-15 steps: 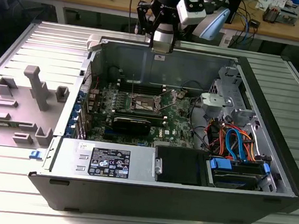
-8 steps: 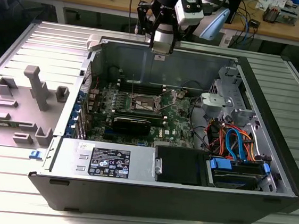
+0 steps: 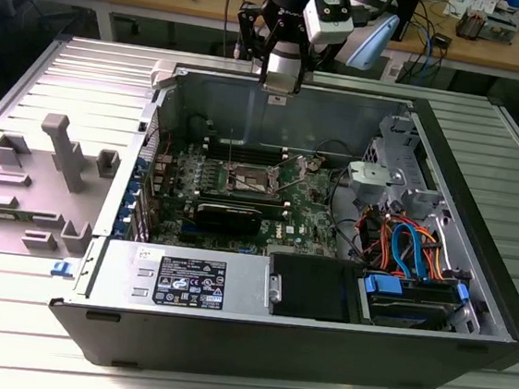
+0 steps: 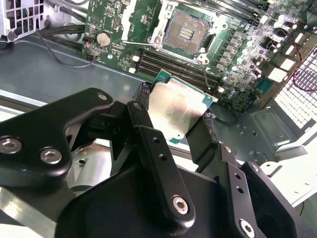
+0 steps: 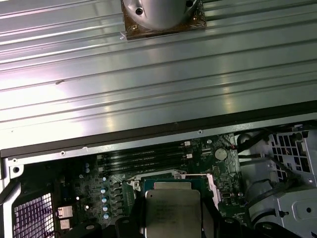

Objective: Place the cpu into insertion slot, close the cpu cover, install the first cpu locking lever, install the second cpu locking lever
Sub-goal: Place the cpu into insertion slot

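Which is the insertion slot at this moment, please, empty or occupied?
Empty: the insertion slot lies bare in the second wrist view, while the gripper holds the cpu.

I saw one open computer case [image 3: 272,344], and one green board [image 4: 116,20] lay inside it. That board had one insertion slot [image 4: 185,32] and one round battery [image 4: 103,38]. There was one gripper [image 3: 279,91] with two black fingers [image 4: 148,134], and one cpu [image 4: 176,106]. One silver box [image 3: 195,281] sat in the case too.
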Robot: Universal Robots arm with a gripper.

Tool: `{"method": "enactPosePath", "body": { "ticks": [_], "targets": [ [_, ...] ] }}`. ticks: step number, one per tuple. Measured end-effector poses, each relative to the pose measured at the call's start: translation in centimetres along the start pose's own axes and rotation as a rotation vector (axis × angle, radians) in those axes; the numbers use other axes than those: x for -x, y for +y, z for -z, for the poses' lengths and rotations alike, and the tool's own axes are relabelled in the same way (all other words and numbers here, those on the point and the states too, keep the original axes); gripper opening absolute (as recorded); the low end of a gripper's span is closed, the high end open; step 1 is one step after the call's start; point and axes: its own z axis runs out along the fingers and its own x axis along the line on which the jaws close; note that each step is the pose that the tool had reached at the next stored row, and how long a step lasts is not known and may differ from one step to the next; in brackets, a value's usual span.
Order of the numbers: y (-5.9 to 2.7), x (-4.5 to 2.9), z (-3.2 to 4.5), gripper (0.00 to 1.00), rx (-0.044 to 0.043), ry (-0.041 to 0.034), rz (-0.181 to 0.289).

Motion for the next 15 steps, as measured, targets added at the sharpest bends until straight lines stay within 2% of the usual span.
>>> {"method": "enactPosePath", "body": {
  "ticks": [7,12,15],
  "targets": [
    [-0.13,0.02,-0.07,0.55,-0.0004,-0.0009,-0.007],
    [-0.16,0.03,-0.18,0.55,0.0000,-0.0057,-0.063],
    [-0.47,0.07,-0.27,0.55,0.0003,-0.0068,-0.076]
  ]
}}
